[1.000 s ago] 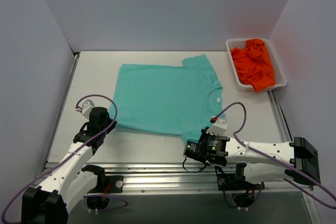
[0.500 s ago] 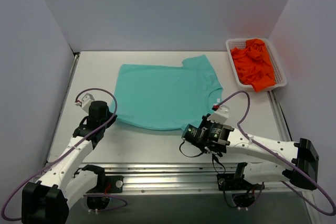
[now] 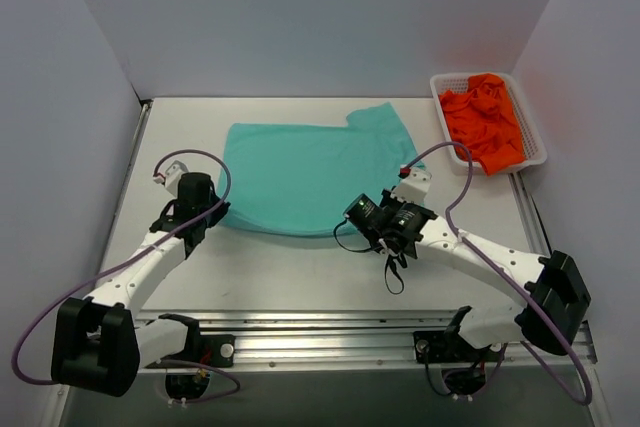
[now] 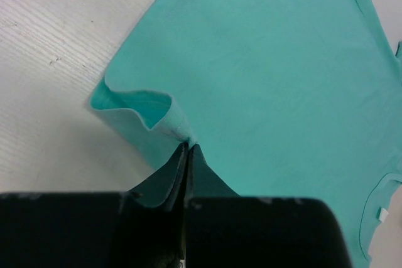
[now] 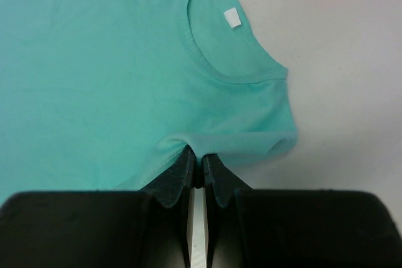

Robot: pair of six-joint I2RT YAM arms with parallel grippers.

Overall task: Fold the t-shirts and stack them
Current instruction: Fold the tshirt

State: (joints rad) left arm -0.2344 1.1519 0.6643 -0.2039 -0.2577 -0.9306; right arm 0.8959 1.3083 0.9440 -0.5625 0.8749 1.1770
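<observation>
Left claw [image 4: 187, 150] and right claw [image 5: 196, 158] each pinch the near edge of the teal t-shirt [image 3: 300, 167]. They have carried it farther up the frame than a second ago, doubling the cloth over mid-table [image 3: 280, 267]. The orange t-shirts [image 3: 485, 122] stay heaped at upper right.

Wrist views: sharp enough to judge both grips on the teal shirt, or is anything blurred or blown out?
Left wrist: teal t-shirt evenly lit and sharp, left gripper close, dark and slightly soft. Right wrist: neck label crisp, right gripper a near-black mass with little detail. Neither view shows glare.
</observation>
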